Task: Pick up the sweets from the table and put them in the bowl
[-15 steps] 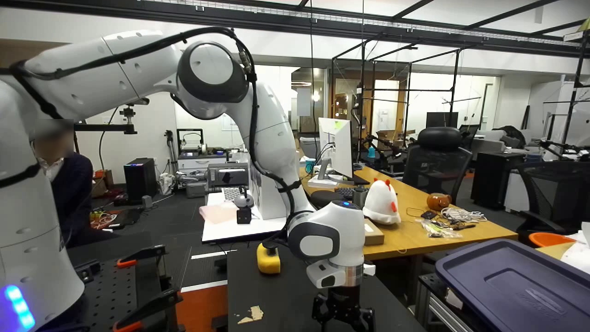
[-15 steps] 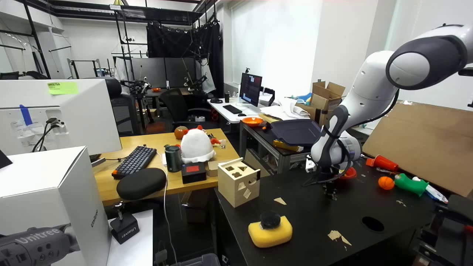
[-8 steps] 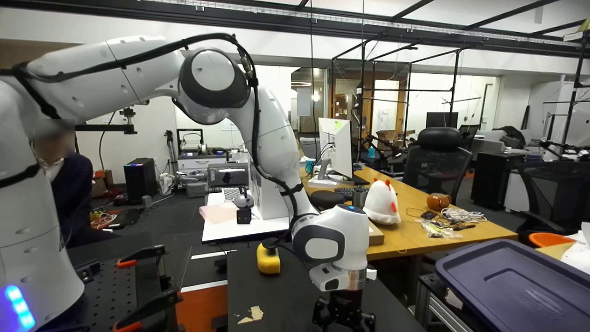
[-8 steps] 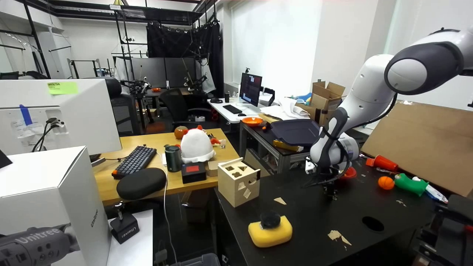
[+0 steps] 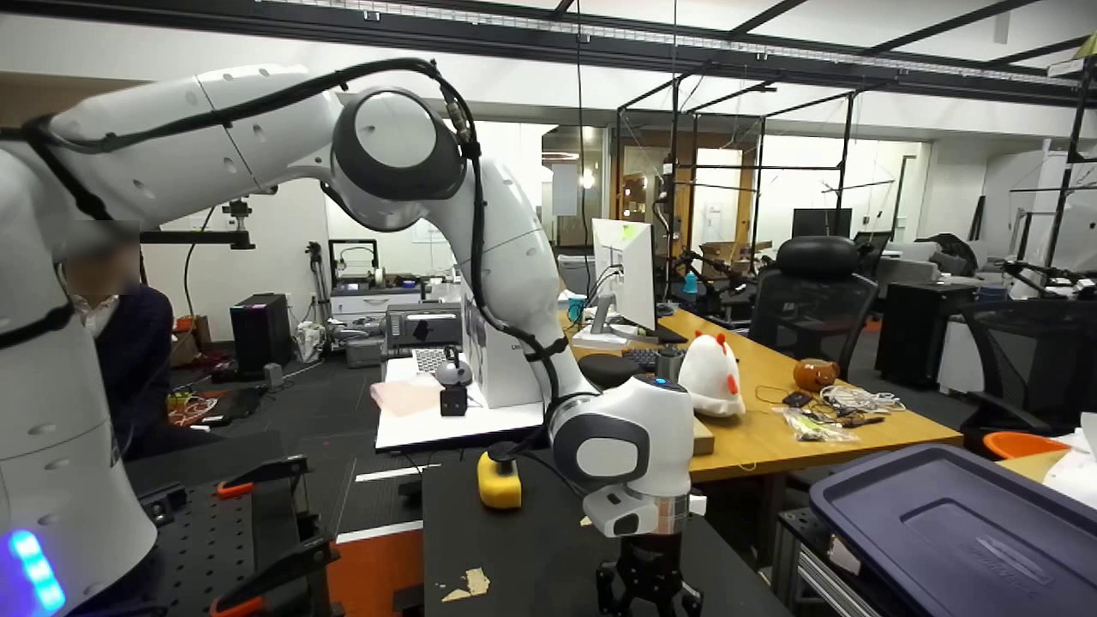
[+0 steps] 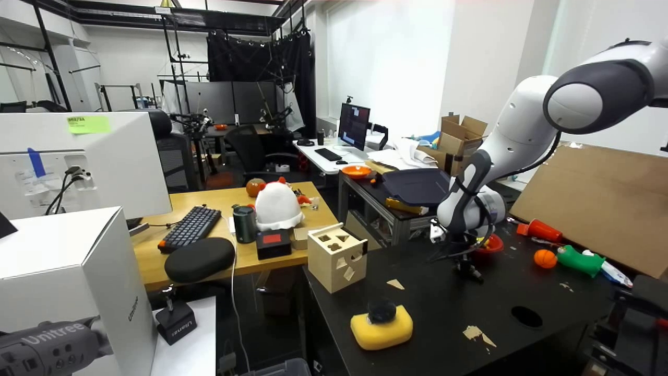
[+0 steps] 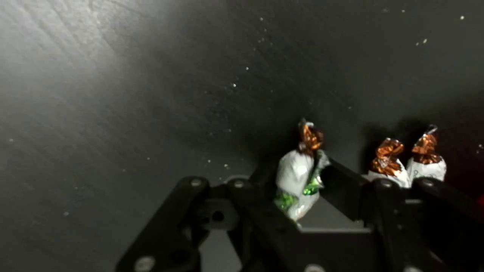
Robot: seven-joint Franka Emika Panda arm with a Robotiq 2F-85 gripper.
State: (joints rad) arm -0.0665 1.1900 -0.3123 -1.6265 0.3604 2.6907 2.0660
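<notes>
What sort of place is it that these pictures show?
Probably a robotics lab, part office: a robot arm extends over a black table, and a monitor stands on a wooden desk.

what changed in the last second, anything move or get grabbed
In an exterior view, the gripper has shifted slightly right and its jaws look closer together; in an exterior view, more of the red bowl shows. In the wrist view, sweets lie between the jaws, but a grip can't be confirmed, with no earlier wrist picture to compare. The wooden box and orange ball stayed put.
</notes>
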